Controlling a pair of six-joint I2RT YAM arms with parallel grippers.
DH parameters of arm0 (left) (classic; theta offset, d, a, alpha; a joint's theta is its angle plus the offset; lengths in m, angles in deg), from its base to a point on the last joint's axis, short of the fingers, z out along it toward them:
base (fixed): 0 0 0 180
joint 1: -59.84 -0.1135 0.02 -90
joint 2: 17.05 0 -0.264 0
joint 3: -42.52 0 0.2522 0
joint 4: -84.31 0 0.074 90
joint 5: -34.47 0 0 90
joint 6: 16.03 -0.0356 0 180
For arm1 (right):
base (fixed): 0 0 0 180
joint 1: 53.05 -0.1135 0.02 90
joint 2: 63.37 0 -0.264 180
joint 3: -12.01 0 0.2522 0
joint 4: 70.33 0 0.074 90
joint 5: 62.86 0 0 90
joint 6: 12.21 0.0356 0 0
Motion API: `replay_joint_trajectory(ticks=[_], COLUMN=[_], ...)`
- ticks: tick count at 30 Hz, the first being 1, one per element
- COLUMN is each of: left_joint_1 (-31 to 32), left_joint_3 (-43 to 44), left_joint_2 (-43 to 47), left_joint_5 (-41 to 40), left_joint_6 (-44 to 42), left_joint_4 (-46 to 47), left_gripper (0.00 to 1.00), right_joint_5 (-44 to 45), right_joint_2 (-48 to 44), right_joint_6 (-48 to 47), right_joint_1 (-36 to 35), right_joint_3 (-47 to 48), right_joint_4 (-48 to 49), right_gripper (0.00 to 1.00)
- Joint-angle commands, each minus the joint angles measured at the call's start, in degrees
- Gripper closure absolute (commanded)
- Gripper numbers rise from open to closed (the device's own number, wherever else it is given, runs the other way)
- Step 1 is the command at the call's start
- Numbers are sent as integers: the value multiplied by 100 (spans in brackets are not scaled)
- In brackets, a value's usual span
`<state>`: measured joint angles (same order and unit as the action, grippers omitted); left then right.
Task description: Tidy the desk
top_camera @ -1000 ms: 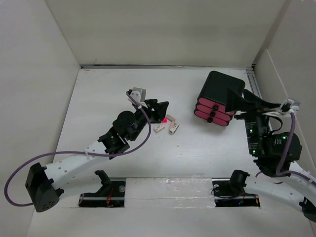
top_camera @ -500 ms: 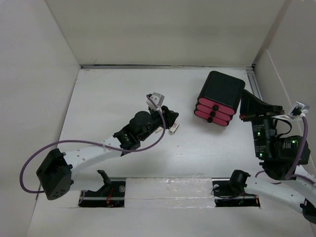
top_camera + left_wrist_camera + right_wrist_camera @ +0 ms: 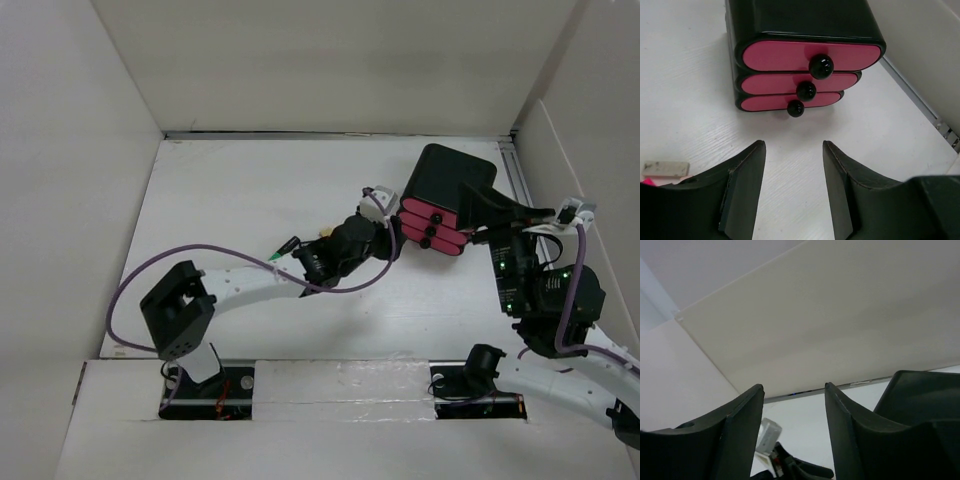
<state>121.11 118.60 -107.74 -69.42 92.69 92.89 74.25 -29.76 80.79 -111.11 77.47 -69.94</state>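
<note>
Tabletop point(image 3: 680, 90) held the drawer box point(image 3: 805, 20) just ahead of the left gripper point(image 3: 793, 147), jaws part open; centring one knob point(image 3: 795, 108) before closing seemed wise.

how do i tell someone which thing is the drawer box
Start at the white desk and go to its far right corner. The drawer box stands there, a glossy black case. Unlike the flat pale piece nearby, it shows three stacked pink drawer fronts, each with a round black knob.

left gripper point(image 3: 793, 150) swung right, now facing the drawer box point(image 3: 455, 180), right gripper point(image 3: 794, 390) back beside it
</note>
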Motion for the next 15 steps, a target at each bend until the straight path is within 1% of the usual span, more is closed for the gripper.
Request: replay_joint_trajectory(ticks=[1,2,3,4,5,6,7,9,10,11,12,13,15], left_joint_1=[42,42,112,113,174,174,174,174,174,174,226,227,227], left_joint_3=[699,841,973,1314,1456,1606,1938,2230,2466,2573,2679,2967,3232], left_joint_2=[-456,-754,-905,-1045,-1334,-1467,-1599,-1968,-2065,-2249,-2346,-2452,-2760], left_joint_5=[167,63,27,18,-34,-70,-87,-228,-263,-324,-394,-465,-667], left_joint_6=[-52,-61,-61,-79,-140,-158,-167,-158,-158,-167,-202,-220,-246], left_joint_4=[-90,-116,-152,-187,-222,-274,-414,-538,-573,-609,-670,-749,-977], left_gripper=[55,55,55,55,55,55,55,56,56,56,56,56,56], right_joint_5=[-62,-62,-88,-106,-88,-71,-71,-123,-158,-193,-211,-211,-255], right_joint_2=[-108,-126,-144,-187,-222,-266,-302,-425,-468,-521,-522,-522,-487], right_joint_6=[16,7,7,-19,24,77,95,121,130,148,165,165,148], right_joint_1=[23,23,23,23,23,23,23,23,23,23,23,23,23], right_joint_3=[139,130,138,156,182,226,218,182,174,165,156,139,156], right_joint_4=[88,96,96,70,9,-70,-53,-35,-27,-35,-27,-9,-9], right_gripper=[46,50,91,100,100,100,100,100,98,93,79,71,57])
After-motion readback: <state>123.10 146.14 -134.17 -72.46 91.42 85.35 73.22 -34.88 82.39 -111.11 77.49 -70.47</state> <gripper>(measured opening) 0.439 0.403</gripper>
